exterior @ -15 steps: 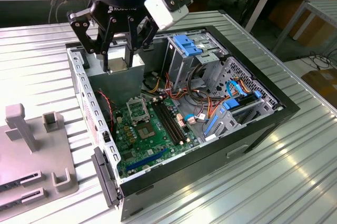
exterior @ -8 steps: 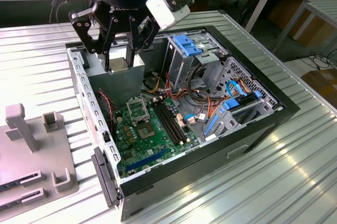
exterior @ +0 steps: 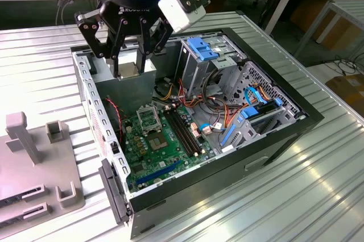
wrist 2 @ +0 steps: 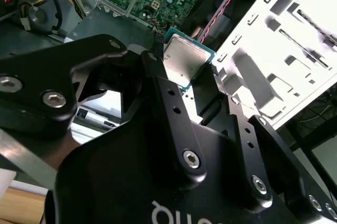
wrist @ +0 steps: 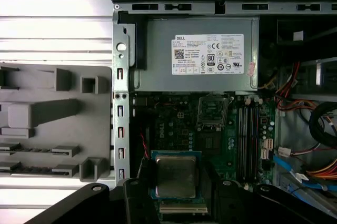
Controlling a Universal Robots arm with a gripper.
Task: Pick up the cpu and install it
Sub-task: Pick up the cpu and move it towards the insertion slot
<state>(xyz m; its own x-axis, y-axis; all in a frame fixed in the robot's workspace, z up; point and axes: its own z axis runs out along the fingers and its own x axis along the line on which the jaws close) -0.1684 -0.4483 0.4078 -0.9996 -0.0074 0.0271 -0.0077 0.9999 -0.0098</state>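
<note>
First wrist view: hand (wrist: 177, 188) clamped on cpu (wrist: 176, 174) over green board (wrist: 174, 129), socket frame (wrist: 213, 111) and grey power supply (wrist: 197, 53) beyond

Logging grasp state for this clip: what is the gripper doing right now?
Gripper: shut on the cpu, held over the open computer case.
</note>
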